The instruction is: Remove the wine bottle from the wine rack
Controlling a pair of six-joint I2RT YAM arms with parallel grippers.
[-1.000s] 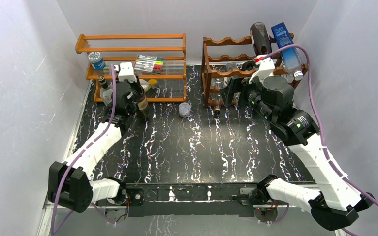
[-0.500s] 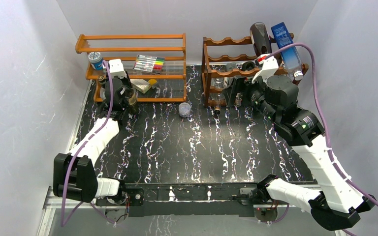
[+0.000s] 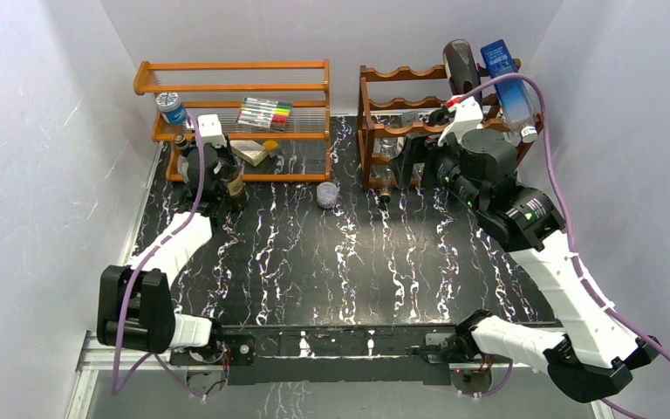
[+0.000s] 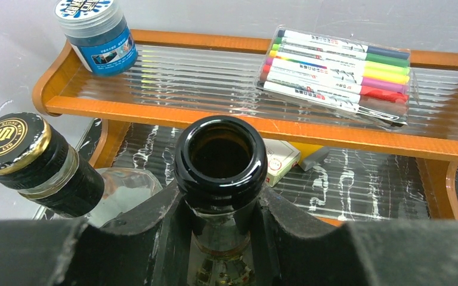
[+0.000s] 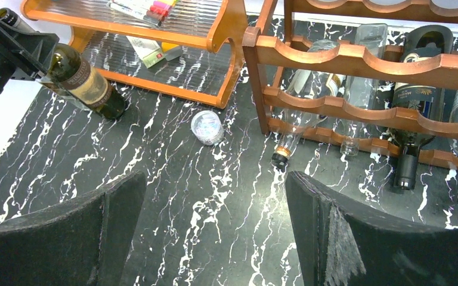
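Reach favours our right arm: the wine rack [image 5: 358,59] stands ahead and to the right of the right gripper [image 5: 214,202], whose jaws are released. We see the dark wine bottle [image 5: 420,95] cradled low there, its neck pointing back toward those jaws. The left gripper [image 4: 220,226], well apart, is clenched on a brown bottle [image 4: 220,158].

The gold bottle cap [image 4: 9,138] carries rim lettering including "COMPANY LTD"; other labels are unreadable.

Bottle necks [image 5: 407,170] jut from the wine rack [image 5: 358,59]; tabletop [image 5: 214,196] before it open.
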